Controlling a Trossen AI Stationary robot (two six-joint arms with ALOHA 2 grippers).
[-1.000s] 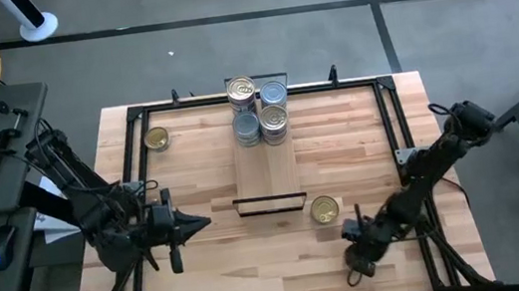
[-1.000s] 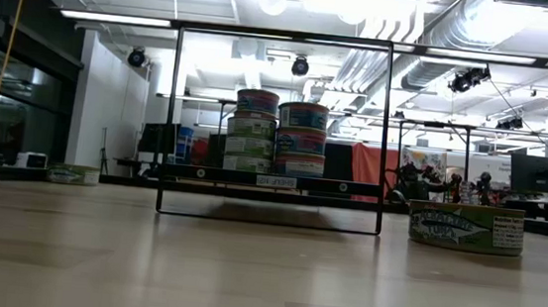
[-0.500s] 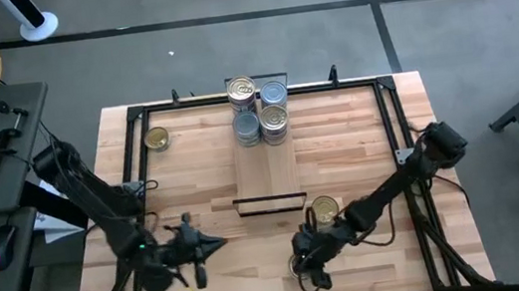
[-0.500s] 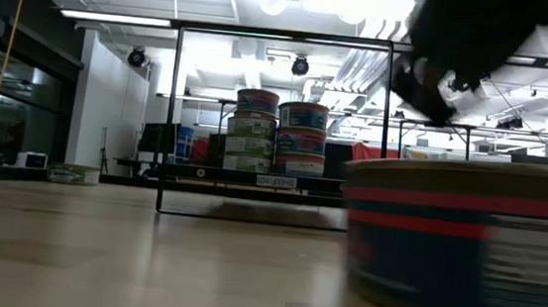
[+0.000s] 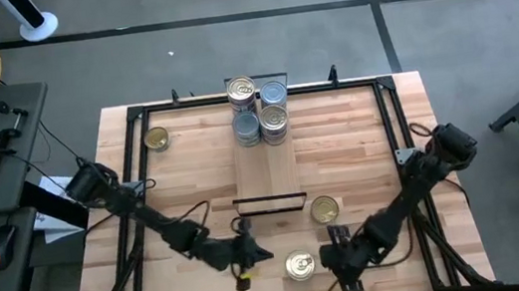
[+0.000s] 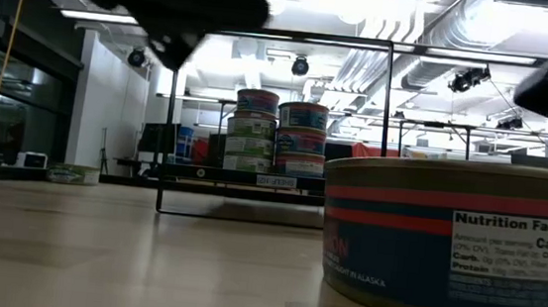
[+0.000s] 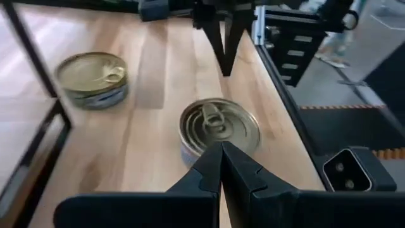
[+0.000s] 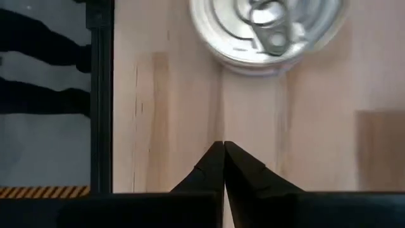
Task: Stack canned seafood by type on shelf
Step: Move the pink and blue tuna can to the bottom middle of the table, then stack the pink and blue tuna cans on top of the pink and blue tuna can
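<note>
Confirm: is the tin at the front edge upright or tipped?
Upright. The silver-topped tin sits flat on the tabletop, pull-tab lid up; the low view shows its label level.

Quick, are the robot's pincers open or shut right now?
Left pincer: shut, holding nothing.
Right pincer: shut, holding nothing.

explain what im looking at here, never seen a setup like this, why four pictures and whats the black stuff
The black stuff is two robot arms at a wooden table. One camera looks down from above, one sits at table height, and one rides on each wrist.

A small shelf in the middle carries stacked tins. Loose ones lie around: a near-edge tin, another tin by the shelf, and a far-left tin.

The left tool and right tool sit on either side of the near-edge tin, both shut and holding nothing. That same tin fills the table-height picture.
</note>
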